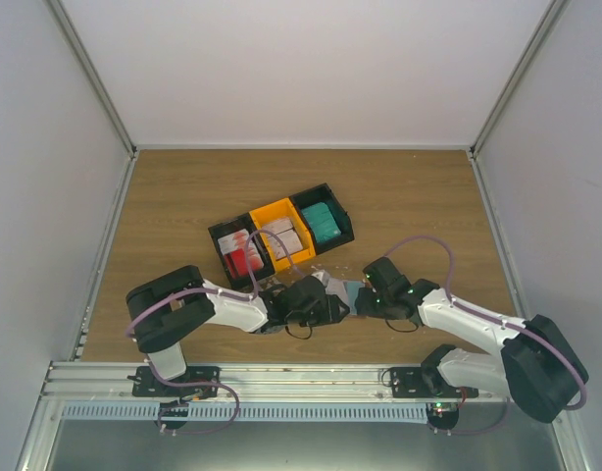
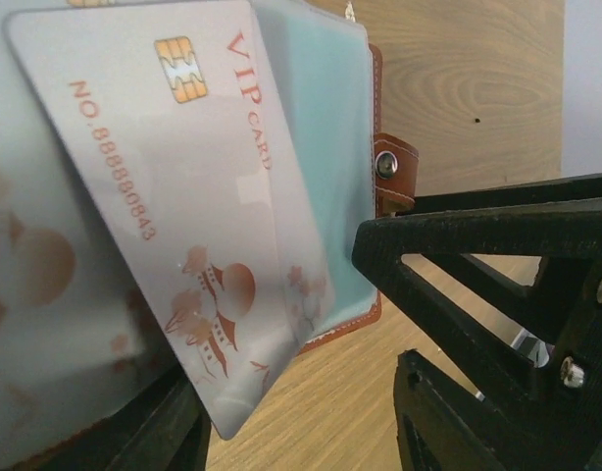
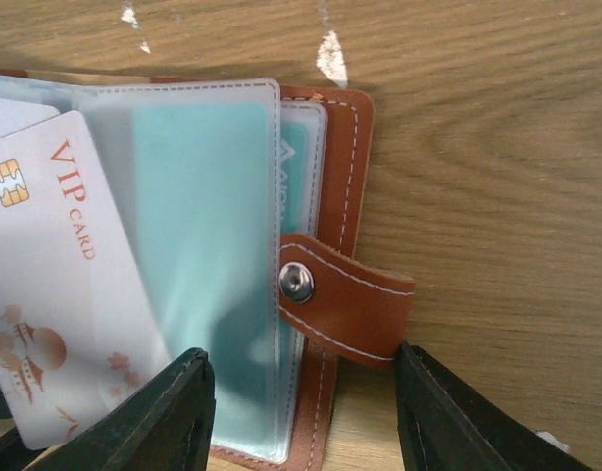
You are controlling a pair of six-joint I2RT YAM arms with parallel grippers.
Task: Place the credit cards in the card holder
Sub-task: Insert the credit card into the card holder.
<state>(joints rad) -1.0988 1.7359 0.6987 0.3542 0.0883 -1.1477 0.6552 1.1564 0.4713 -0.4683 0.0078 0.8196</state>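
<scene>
The reddish-brown card holder (image 3: 352, 167) lies open on the table between my two grippers, also in the top view (image 1: 351, 291). Its clear sleeves hold a teal card (image 3: 208, 255). A white-pinkish VIP credit card (image 2: 174, 206) sits tilted, its right edge tucked into a sleeve; it shows in the right wrist view too (image 3: 56, 294). Its lower corner rests by my left gripper's left finger (image 2: 159, 432). My left gripper (image 2: 296, 392) is open, jaws wide apart. My right gripper (image 3: 303, 358) is open, straddling the holder's edge and its snap strap (image 3: 345, 299).
Three small bins stand in a row behind the grippers: a black one with red cards (image 1: 238, 255), an orange one with white cards (image 1: 281, 235) and a black one with teal cards (image 1: 324, 222). Small white scraps (image 3: 330, 54) lie on the wood. The right gripper's finger (image 2: 477, 245) crowds the left wrist view.
</scene>
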